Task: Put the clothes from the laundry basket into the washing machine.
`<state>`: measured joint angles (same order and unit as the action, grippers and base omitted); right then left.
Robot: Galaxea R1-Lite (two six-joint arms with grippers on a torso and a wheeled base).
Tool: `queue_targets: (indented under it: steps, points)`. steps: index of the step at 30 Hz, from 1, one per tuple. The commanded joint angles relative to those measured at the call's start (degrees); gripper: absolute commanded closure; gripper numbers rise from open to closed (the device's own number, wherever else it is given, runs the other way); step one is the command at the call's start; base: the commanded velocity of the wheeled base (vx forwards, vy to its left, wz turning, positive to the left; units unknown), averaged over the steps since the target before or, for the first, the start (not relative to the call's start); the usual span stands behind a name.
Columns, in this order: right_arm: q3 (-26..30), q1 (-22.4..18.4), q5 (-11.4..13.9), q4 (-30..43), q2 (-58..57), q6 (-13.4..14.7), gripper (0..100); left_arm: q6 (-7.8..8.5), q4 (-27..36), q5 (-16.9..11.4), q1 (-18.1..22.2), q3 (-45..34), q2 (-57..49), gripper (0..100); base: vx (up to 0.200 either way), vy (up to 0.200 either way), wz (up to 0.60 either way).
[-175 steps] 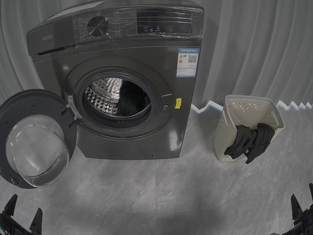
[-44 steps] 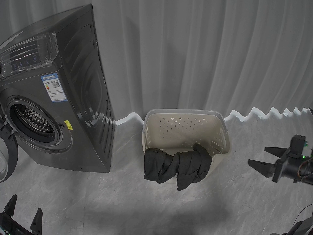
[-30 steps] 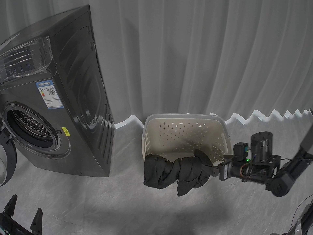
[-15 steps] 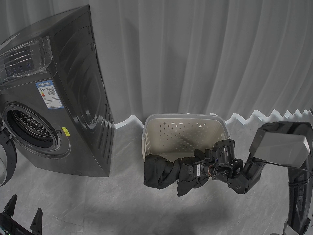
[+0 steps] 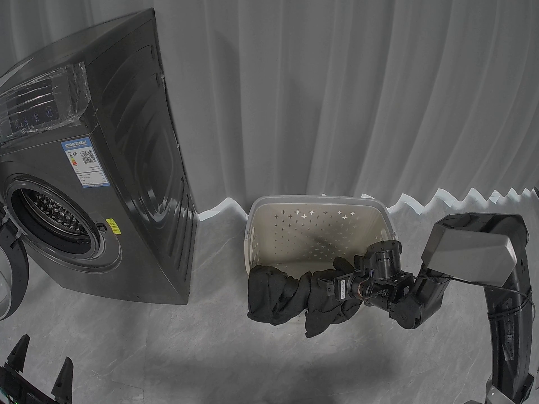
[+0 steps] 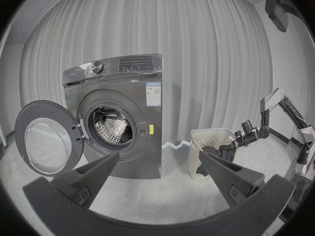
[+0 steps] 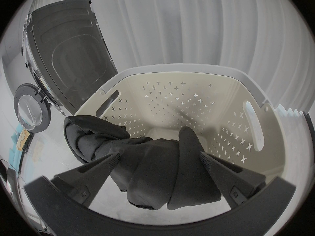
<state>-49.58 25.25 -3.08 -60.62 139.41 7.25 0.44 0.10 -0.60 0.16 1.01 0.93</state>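
Note:
A dark garment hangs twisted over the front rim of the cream laundry basket on the floor. My right gripper is at the garment's right part. In the right wrist view it stands open, one finger on each side of the garment. The grey washing machine stands to the left with its round door swung open and the drum showing. Low at the near left, my left gripper hangs open with nothing in it.
White curtains run behind the washing machine and the basket. The grey floor between me, the machine and the basket is bare. The open door juts out at the far left.
The head camera has turned from the washing machine to the basket. My right arm has come in from the right and brought its open gripper onto the garment; in the last half second it barely shifted.

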Motion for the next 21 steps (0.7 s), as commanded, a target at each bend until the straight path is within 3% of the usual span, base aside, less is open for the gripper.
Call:
queue_targets:
  steps: [1, 13, 14, 21]
  points:
    - [-0.17, -0.02, 0.01, -0.02, 0.86, 0.04, 0, 0.00, -0.01, -0.02, 0.02, -1.01, -0.93, 0, 0.000, 0.000, 0.00]
    - [-2.19, 0.59, 0.01, -0.11, 2.27, -0.05, 0, -0.09, -0.01, 0.07, 0.02, -1.01, -0.93, 0, 0.000, 0.000, 0.00]
    - [-2.19, 0.59, 0.01, -0.11, 2.27, -0.05, 100, 0.00, -0.01, 0.07, 0.02, -1.01, -0.93, 0, 0.000, 0.000, 0.00]
    - [-2.28, 0.68, 0.01, -0.11, 1.56, 0.04, 100, -0.09, -0.01, 0.07, 0.02, -1.01, -0.93, 0, 0.000, 0.000, 0.00]
